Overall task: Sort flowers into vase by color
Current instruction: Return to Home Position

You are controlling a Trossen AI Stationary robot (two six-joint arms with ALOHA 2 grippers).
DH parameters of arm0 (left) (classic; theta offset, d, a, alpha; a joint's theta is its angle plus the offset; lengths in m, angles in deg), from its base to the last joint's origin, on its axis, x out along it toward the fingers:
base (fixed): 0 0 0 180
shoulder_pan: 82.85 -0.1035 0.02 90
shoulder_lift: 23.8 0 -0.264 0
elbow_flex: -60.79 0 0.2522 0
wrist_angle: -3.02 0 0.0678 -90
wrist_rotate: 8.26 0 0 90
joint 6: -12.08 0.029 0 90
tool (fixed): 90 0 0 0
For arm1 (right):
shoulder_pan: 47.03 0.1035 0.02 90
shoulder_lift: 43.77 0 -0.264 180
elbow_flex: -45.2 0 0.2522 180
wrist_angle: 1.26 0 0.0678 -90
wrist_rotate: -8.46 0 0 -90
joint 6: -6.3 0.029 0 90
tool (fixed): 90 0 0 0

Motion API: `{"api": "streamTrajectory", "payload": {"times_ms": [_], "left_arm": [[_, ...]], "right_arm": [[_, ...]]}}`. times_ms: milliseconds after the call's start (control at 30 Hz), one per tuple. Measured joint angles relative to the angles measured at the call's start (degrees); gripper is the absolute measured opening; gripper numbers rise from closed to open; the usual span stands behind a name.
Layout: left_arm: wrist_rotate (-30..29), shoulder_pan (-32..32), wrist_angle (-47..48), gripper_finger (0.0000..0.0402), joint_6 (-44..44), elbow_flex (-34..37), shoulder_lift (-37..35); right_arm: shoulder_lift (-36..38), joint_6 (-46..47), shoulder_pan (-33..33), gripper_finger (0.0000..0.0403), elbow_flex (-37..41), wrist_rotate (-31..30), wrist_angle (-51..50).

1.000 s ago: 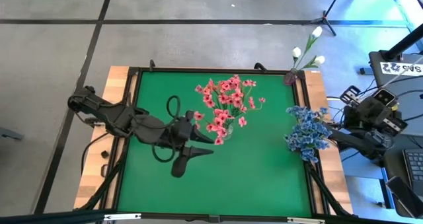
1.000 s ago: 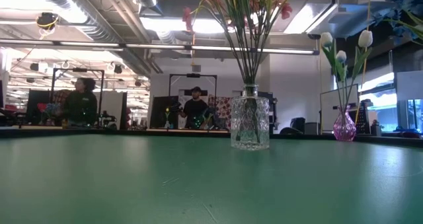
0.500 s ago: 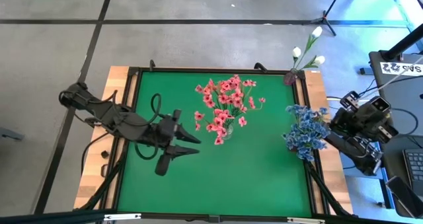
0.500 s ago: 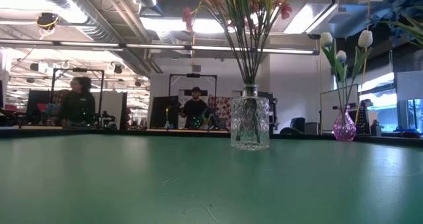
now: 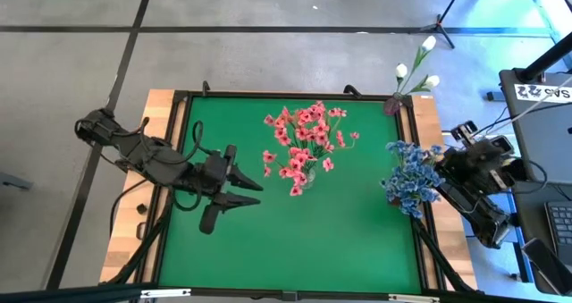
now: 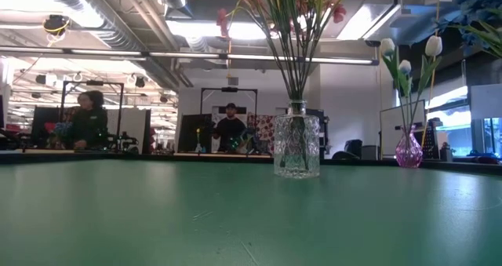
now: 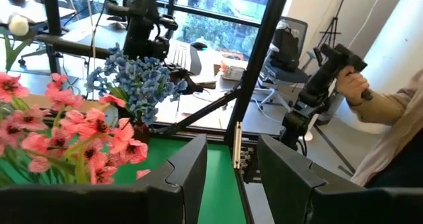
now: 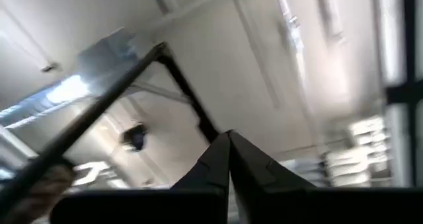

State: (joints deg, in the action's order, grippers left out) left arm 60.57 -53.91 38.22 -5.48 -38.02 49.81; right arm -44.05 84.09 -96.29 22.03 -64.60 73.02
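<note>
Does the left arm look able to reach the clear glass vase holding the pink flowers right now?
Probably yes: the open left claw points roughly toward the clear glass vase, with only bare green mat between them.

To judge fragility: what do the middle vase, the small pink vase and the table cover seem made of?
The middle vase: probably clear cut glass, glossy; stems show through its faceted pattern. The small pink vase: seemingly tinted glass, translucent and shiny. The table cover: a mostly matte green mat, perhaps felt or rubber; hard to say.
</note>
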Motion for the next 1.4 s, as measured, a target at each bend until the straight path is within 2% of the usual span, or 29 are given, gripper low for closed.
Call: {"api": "streamTrajectory", "payload": {"times_ms": [200, 333, 400, 500, 567, 733, 867, 933, 1033, 1400], "left_arm": [[-0.2, 0.8, 0.7, 0.0130, 0.0, 0.0, -0.9], [-0.2, 1.3, 1.4, 0.0130, 0.0, 0.0, -1.1], [-0.2, 1.4, 2.6, 0.0131, 0.0, 0.0, -1.2], [1.1, 1.6, 4.1, 0.0130, 0.2, 0.0, -1.7], [1.8, 1.6, 5.8, 0.0130, 0.2, 0.3, -2.9], [1.8, 1.6, 1.5, 0.0130, 0.4, 7.8, -9.9], [1.8, 1.6, -6.2, 0.0130, 1.9, 17.9, -15.7], [1.4, 1.6, -9.4, 0.0130, 2.0, 22.4, -18.2], [0.5, 1.6, -11.7, 0.0130, 1.3, 26.6, -20.4], [1.2, 0.8, -11.8, 0.0130, 2.9, 28.9, -21.3]], "right_arm": [[0.0, -15.8, 0.1, 0.0012, 5.9, -16.2, -0.5], [0.0, -23.7, 0.1, 0.0012, 8.7, -31.3, -2.1], [-0.1, -26.2, 0.1, 0.0012, 8.6, -37.5, -3.0], [-0.1, -27.3, 0.1, 0.0012, 8.7, -51.6, -2.7], [-0.1, -27.3, 0.1, 0.0012, 8.8, -56.6, -3.7], [-0.1, -33.6, 0.1, 0.0012, 8.9, -54.9, -12.9], [-0.2, -37.2, 0.1, 0.0012, 8.9, -57.8, -19.9], [-0.2, -41.5, 0.1, 0.0012, 8.9, -58.6, -22.6], [-0.2, -48.8, 0.1, 0.0012, 8.9, -56.4, -27.1], [-0.2, -66.0, 0.1, 0.0012, 8.9, -51.9, -47.0]]}}
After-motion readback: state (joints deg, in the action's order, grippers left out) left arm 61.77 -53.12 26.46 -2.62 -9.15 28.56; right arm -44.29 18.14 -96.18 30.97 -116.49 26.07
